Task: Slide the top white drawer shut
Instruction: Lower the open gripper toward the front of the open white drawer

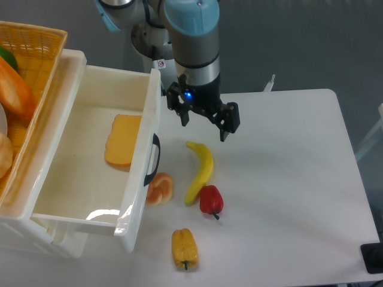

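Note:
The top white drawer (84, 197) stands pulled far out over the table, its flat front panel (142, 161) facing right with a black curved handle (155, 159). A slice of toast (122, 140) lies inside it. My gripper (203, 124) hangs open above the table, just right of the drawer's front panel near its far end, with nothing between its fingers (229, 125). It does not touch the drawer.
A banana (200, 169), a red pepper (211, 200), a yellow pepper (184, 247) and an orange piece (160, 189) lie on the white table (287, 179) right of the drawer front. A yellow woven basket (30, 48) with food sits on top at the left.

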Tool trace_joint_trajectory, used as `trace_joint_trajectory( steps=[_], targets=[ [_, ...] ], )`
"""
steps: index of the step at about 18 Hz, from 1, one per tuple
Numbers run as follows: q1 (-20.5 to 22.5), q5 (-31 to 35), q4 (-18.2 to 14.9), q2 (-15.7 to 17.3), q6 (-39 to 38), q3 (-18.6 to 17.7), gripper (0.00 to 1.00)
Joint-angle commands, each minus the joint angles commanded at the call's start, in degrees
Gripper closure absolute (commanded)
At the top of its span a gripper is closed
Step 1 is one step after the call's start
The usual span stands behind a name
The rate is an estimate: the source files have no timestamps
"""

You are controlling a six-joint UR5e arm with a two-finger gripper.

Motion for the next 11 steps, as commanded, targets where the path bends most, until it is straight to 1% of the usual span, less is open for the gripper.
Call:
trace_joint_trajectory(
  steps=[4,11],
  targets=[
    [0.2,0.0,1.6,-1.9,-0.1,0.2,0.0],
    [1.2,0.1,2.4,-4.3,-0.4,0.2,0.0]
  ],
)
